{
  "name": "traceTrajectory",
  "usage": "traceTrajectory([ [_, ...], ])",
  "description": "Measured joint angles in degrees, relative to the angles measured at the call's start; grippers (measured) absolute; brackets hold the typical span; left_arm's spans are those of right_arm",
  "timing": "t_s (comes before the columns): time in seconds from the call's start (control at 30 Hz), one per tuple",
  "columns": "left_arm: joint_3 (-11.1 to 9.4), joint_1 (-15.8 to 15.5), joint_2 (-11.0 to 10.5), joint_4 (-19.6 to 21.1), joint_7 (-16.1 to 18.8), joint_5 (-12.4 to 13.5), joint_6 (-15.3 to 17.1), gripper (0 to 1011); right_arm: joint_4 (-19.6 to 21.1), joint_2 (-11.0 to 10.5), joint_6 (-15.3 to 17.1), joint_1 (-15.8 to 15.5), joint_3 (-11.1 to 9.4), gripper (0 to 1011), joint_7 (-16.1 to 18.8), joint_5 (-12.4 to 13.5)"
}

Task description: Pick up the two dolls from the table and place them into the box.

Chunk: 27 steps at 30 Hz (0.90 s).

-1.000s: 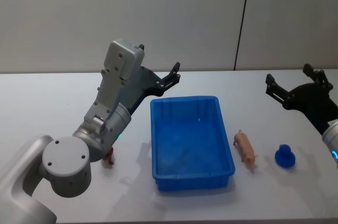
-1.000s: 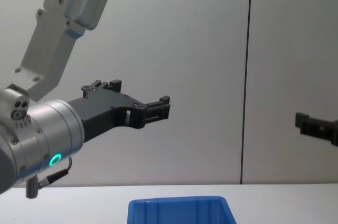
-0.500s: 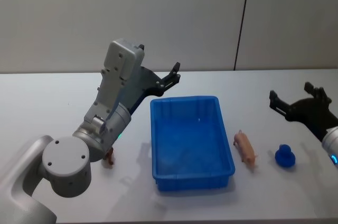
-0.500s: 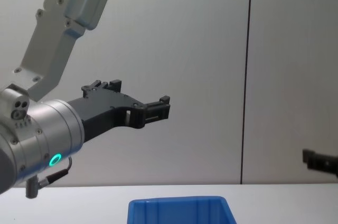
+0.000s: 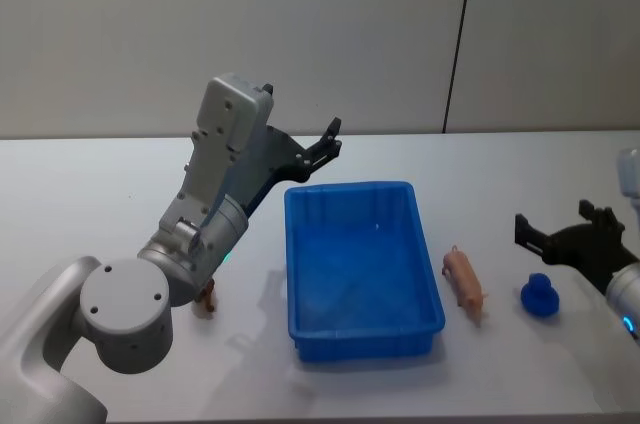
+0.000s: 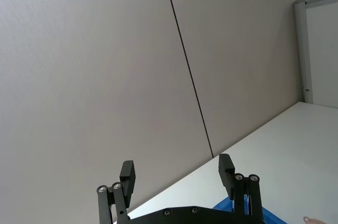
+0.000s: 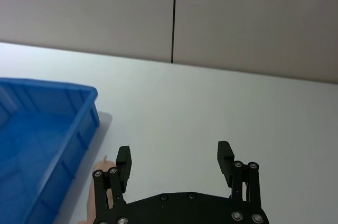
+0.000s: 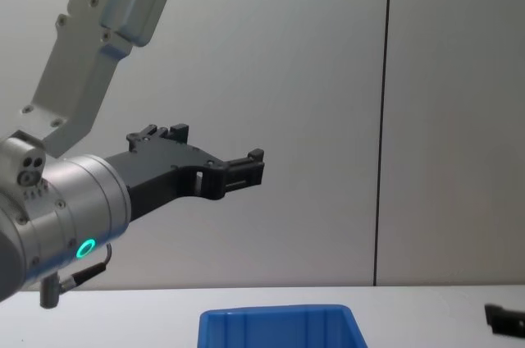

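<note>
The blue box (image 5: 350,188) stands mid-table with nothing in it. A pink pig doll (image 5: 464,282) lies on the table (image 5: 100,184) just right of the box. An orange-brown doll (image 5: 207,299) stands left of the box, half hidden behind my left arm. My left gripper (image 5: 333,138) is open and empty, held high above the box's far left corner, and appears as the left gripper (image 8: 255,165) in the chest view. My right gripper (image 5: 553,216) is open and empty, low over the table right of the pig; in the right wrist view this gripper (image 7: 174,151) faces the doll (image 7: 95,192) and box (image 7: 53,90).
A small blue knobbed toy (image 5: 539,296) sits on the table right of the pig, just in front of my right gripper. A grey wall with a dark vertical seam (image 5: 457,44) stands behind the table.
My right gripper has come down and back toward me, from up at the far right to low over the table beside the blue toy. The left arm has not moved.
</note>
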<state>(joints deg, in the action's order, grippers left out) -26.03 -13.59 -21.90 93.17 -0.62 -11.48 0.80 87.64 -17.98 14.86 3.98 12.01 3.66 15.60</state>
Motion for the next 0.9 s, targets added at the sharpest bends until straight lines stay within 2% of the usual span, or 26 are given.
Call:
traceTrajectory([
  [0.47, 0.00, 0.00, 0.00, 0.00, 0.00, 0.00, 0.00, 1001, -3.41, 0.63, 4.15, -0.02, 0.31, 1001, -1.38, -0.71],
  [0.7, 0.00, 0.00, 0.00, 0.00, 0.00, 0.00, 0.00, 1001, -5.66, 0.96, 4.29, 0.38, 0.41, 1001, -1.04, -0.98],
  [0.9, 0.00, 0.00, 0.00, 0.00, 0.00, 0.00, 0.00, 1001, -8.46, 1.40, 3.18, 1.20, 0.59, 1001, -0.03, -1.55],
])
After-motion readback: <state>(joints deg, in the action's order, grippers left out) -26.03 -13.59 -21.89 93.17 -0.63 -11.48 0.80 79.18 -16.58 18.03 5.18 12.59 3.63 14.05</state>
